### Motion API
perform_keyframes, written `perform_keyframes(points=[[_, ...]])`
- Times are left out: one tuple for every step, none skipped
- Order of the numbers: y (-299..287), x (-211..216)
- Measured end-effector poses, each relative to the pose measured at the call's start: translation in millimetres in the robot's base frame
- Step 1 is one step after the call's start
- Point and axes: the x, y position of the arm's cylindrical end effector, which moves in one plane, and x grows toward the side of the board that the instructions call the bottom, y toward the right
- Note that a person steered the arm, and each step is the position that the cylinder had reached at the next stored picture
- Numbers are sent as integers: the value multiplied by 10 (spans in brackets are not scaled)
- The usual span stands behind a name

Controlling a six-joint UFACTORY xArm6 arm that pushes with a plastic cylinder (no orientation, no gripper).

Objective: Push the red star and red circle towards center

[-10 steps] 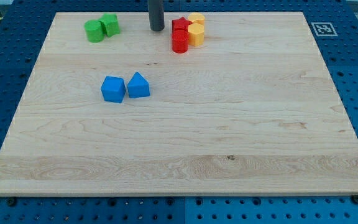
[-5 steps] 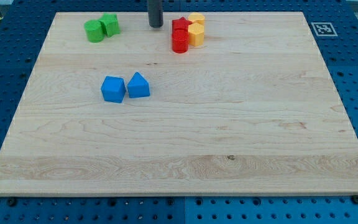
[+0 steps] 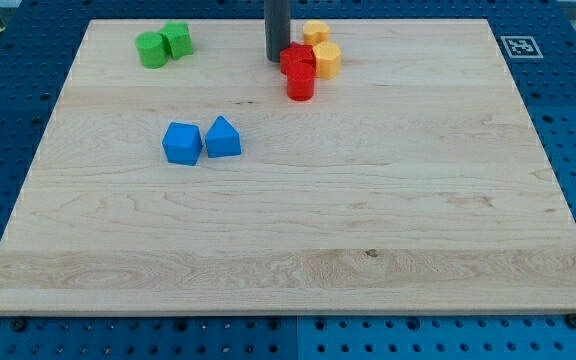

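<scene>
Red star [image 3: 296, 58] and red circle [image 3: 300, 84] sit near the top of the frame, a little right of the middle, on the pale wooden board [image 3: 298, 220]. The star lies just above the circle and the two appear to touch. My tip [image 3: 277, 59] is at the star's left edge, touching it or very nearly so; I have no claw to open or close, only this dark rod, and it holds nothing. Against the star's right side is a yellow block [image 3: 326, 59] with a faceted, roughly hexagonal top, and a second yellow block [image 3: 315, 31] lies just above that one, close to the board's top edge; its shape I cannot make out. Farther out, in the upper left of the frame, two green blocks [image 3: 164, 45] sit side by side, touching. Left of centre, well apart from the red pair, a blue block [image 3: 182, 143] and a blue peaked block [image 3: 223, 137] lie next to each other.
</scene>
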Motion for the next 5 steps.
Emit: perform_keyframes(points=[[44, 197], [98, 338], [104, 145], [91, -164], [167, 156]])
